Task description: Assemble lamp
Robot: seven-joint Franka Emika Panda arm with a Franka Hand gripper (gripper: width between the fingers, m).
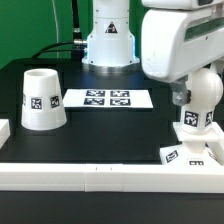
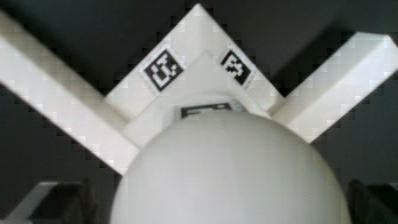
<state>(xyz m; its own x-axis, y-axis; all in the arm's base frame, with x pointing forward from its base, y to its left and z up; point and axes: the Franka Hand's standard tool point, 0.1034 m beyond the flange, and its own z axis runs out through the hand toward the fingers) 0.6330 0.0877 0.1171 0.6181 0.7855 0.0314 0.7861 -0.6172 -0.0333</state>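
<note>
The white ball-shaped bulb (image 1: 208, 92) stands upright on the low square base (image 1: 186, 153) at the exterior view's right front corner. A tag shows on the bulb's neck. My gripper (image 1: 200, 100) hangs over it, open, with one dark finger (image 1: 180, 97) beside the ball. In the wrist view the bulb (image 2: 222, 165) fills the foreground between the two dark fingers (image 2: 39, 203). Behind it lies the base (image 2: 196, 75), its two tags showing. The gripper (image 2: 214, 208) is open around the bulb. The tapered shade (image 1: 44, 100) stands alone, wide end down, at the exterior view's left.
The marker board (image 1: 106, 99) lies flat mid-table, in front of the arm's white pedestal (image 1: 108, 40). A long white border rail (image 1: 100, 177) runs along the front edge. In the wrist view two rails (image 2: 54, 75) meet in a corner around the base.
</note>
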